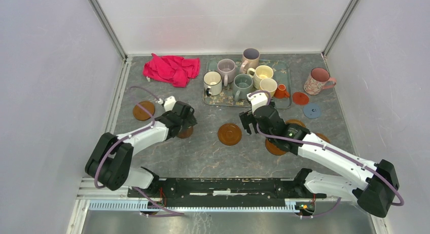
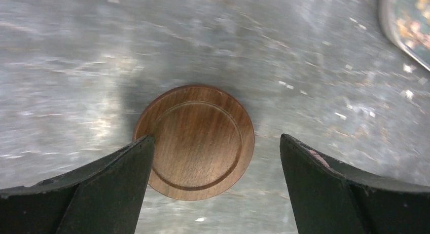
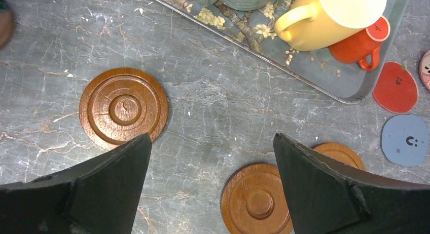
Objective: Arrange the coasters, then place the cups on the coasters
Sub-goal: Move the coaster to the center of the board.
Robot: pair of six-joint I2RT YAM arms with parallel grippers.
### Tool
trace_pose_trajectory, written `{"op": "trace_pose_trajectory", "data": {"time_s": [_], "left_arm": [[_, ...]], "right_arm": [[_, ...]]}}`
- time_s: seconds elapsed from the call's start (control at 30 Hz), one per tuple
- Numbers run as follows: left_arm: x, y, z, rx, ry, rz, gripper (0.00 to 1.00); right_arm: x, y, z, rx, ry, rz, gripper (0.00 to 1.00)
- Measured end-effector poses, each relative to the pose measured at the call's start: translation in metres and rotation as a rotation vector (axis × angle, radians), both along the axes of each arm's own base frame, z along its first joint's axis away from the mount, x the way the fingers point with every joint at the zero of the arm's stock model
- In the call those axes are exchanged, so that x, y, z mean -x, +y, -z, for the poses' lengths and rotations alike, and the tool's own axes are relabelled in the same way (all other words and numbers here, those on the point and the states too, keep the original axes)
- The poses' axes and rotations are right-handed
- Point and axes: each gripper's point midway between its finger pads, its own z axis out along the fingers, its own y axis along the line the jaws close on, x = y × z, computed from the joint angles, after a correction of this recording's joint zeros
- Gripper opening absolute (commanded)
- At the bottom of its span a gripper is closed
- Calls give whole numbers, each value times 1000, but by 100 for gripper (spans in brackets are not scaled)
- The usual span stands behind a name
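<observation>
Tray [image 2: 401,22] blurred, cut off; yellow cup [image 3: 345,11] cropped.

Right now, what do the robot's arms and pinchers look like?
Both the left arm and the right arm are white tubes with chunky black joints. A thin purple cable runs along each one. The left gripper and the right gripper each have two black, wedge-shaped fingers with rough edges. I can't make out any writing on them.

Shows grained satin wood on the plain coaster [image 2: 195,143], glossy varnish on the ringed coaster [image 3: 124,108], polished marbled tabletop [image 3: 213,107], glazed ceramic yellow cup [image 3: 334,16].
</observation>
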Motion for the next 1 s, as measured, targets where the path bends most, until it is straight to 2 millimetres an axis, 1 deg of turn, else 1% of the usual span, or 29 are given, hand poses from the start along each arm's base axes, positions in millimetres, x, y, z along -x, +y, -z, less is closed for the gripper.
{"op": "trace_pose_trajectory", "data": {"time_s": [0.17, 0.27, 0.43, 0.6, 0.7, 1.0], "left_arm": [[7, 45, 2, -32, 17, -118, 100], [10, 59, 2, -40, 21, -157, 100], [10, 71, 2, -39, 23, -196, 100], [3, 87, 2, -22, 15, -247, 100], [-1, 93, 2, -18, 10, -261, 100], [-15, 93, 2, -22, -10, -238, 100]], "right_arm": [[0, 1, 4, 16, 9, -5, 98], [0, 1, 6, 19, 13, -7, 98], [0, 2, 6, 17, 14, -10, 98], [0, 3, 6, 15, 18, -16, 98], [1, 3, 7, 16, 20, -19, 98], [1, 2, 5, 19, 15, -24, 98]]}}
